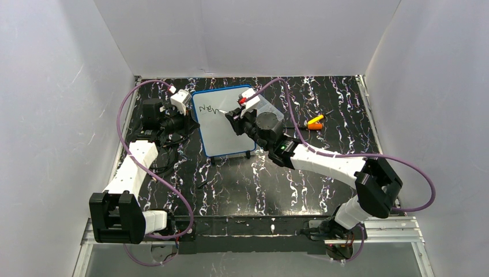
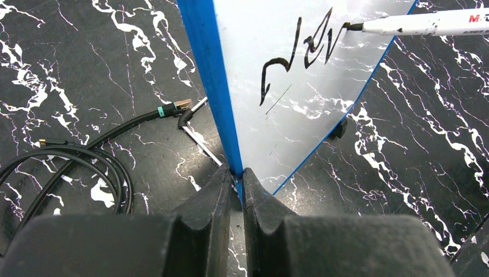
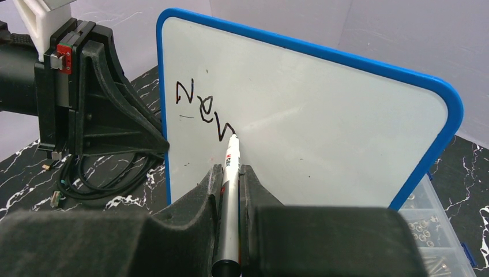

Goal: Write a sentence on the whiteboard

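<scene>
Standing on its lower edge on the black marbled surface (image 1: 288,179), the whiteboard (image 1: 228,133) is in the upper middle of the top view, with its white face turned to the lower right of the frame. The left tool (image 1: 193,118) is closed narrowly on the blue frame at the left edge of the board. In the left wrist view its two black fingers (image 2: 207,196) pinch this edge at the lower centre of the picture.

The right tool (image 3: 229,173) is closed around a white marker (image 3: 232,158), which lies between the fingers and points up toward the board. The dark tip of the marker touches the white face just at the end of the last stroke.

The sentence (image 3: 202,107) is only begun: thin black letters reading about "New" sit in the upper left part of the board, close to the left tool.

Black cables (image 2: 75,161) lie in loops on the surface at the left of the left wrist view. A clear box (image 3: 438,236) with small metal parts shows behind the board at the lower right of the right wrist view.
</scene>
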Robot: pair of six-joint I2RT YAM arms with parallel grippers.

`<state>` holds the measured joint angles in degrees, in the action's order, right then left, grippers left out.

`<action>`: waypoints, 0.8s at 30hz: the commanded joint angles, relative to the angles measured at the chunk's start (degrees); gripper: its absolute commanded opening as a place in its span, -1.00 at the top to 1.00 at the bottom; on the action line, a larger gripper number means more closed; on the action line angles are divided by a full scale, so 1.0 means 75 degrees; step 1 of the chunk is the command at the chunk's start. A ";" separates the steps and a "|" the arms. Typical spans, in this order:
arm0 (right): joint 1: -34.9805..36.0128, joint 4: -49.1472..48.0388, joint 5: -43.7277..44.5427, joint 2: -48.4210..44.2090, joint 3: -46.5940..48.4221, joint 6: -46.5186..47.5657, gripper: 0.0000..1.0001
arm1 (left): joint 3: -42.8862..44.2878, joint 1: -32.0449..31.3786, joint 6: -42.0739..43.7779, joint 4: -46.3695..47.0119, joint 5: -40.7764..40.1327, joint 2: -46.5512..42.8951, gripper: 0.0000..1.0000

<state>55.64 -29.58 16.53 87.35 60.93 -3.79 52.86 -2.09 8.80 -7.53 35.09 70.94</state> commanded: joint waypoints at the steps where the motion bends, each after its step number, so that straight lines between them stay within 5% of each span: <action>1: -0.0047 -0.0210 0.0329 -0.0261 -0.0054 0.0072 0.97 | -0.0108 0.0019 0.0111 -0.0016 0.0097 -0.0262 1.00; 24: -0.0050 -0.0615 0.0426 -0.0248 0.0431 0.0266 0.97 | -0.0093 0.0010 0.0105 -0.0013 0.0108 -0.0235 1.00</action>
<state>55.64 -30.02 16.84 87.35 61.08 -3.51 52.86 -2.09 8.80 -7.51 35.07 70.94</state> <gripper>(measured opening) 0.197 0.093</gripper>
